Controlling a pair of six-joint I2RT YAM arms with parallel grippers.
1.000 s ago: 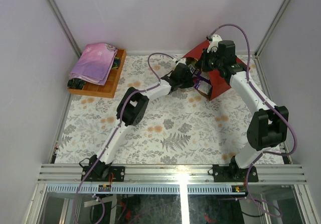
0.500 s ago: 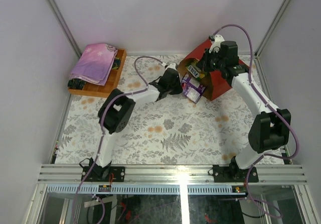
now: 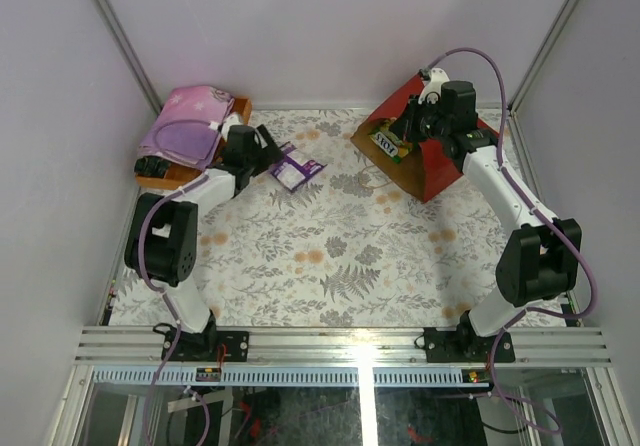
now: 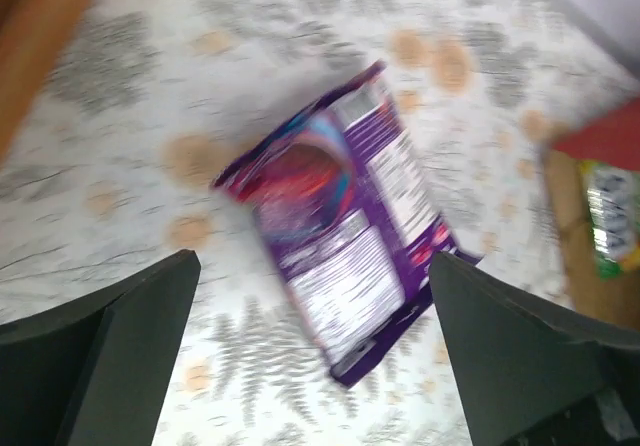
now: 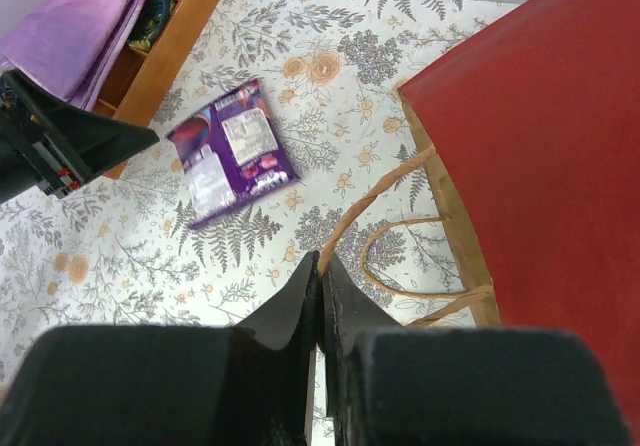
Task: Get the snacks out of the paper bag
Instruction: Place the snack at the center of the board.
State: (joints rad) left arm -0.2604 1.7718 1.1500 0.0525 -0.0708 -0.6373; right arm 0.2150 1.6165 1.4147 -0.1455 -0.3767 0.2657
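The red paper bag lies at the back right with its brown mouth facing left; a yellow-green snack shows inside. My right gripper is shut on the bag's cord handle, pinched at the fingertips of the right gripper. A purple-white snack packet lies on the floral table cover at the back left. My left gripper stands wide open just left of it. In the blurred left wrist view the packet sits free between the spread fingers of the left gripper.
A wooden tray at the back left holds a folded pink-purple cloth, close behind the left gripper. The right wrist view shows the same tray and cloth. Enclosure walls stand on three sides.
The left arm swung from the bag's mouth to the far left carrying the purple packet, then opened; the packet now lies free on the table. The right gripper kept holding the handle.
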